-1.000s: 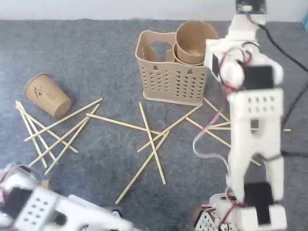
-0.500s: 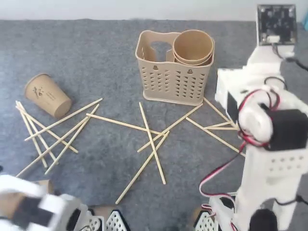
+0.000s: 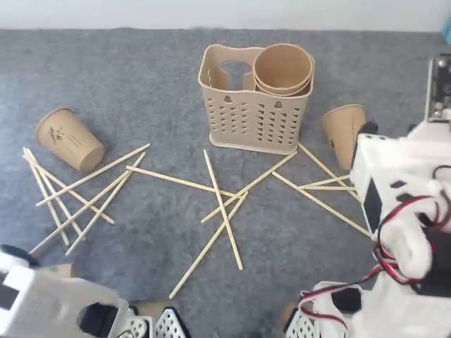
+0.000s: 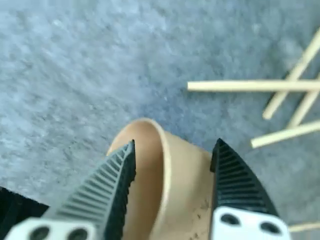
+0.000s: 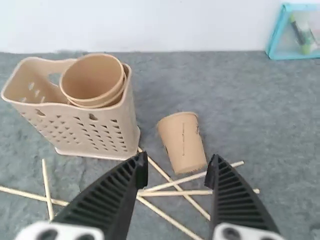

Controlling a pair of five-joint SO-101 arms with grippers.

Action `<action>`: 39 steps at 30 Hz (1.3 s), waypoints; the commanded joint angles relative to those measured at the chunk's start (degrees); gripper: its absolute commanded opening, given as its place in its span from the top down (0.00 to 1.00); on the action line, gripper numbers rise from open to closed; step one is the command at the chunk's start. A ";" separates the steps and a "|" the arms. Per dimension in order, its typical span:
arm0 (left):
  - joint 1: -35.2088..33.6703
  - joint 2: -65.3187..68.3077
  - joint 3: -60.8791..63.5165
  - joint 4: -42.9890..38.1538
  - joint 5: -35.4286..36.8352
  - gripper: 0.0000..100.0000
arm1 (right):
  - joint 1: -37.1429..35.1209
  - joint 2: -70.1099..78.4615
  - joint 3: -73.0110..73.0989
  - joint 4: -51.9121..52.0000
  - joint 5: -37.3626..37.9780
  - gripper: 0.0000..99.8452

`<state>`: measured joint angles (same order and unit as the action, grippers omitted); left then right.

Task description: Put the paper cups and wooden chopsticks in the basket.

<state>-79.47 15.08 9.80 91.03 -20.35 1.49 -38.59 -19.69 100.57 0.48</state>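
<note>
The grey, carpet-like tabletop runs back to a white wall. A teal box stands at the far right corner, seen from the right wrist.

The beige slotted basket stands upright at the middle back. Two stacked cups already sit in its right compartment.

A left cup lies on its side well to the left, just above a bundle of crossed chopsticks. More chopsticks fan out in front of the basket and to its right. A right cup lies just beside the basket's right wall.

From the right wrist, that right cup lies beyond the right claw. This claw hangs above the tabletop with its jaws spread and nothing between them.

The left wrist view brings a near cup up close, on its side on the carpet with chopsticks near it. The left claw straddles it with its jaws apart. They seem not to be pressing it, though the contact is hard to judge.
</note>
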 commanded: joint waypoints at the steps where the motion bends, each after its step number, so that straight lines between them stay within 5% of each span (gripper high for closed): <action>1: 0.26 -0.70 -2.68 4.66 -2.73 0.77 | 1.54 -4.26 4.66 1.80 1.67 0.80; 15: 3.16 -2.99 -1.45 9.67 -6.15 0.86 | 6.81 -14.11 5.63 1.98 5.27 0.80; 31: 14.15 -49.05 21.14 9.67 -6.07 0.87 | 16.22 -22.99 16.79 1.45 11.25 0.80; 39: 16.09 -50.20 21.14 7.56 -6.24 0.91 | 19.30 -24.22 20.48 1.36 15.38 0.80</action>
<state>-63.91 -33.98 33.98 98.68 -26.07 19.43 -62.95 -0.09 100.66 13.93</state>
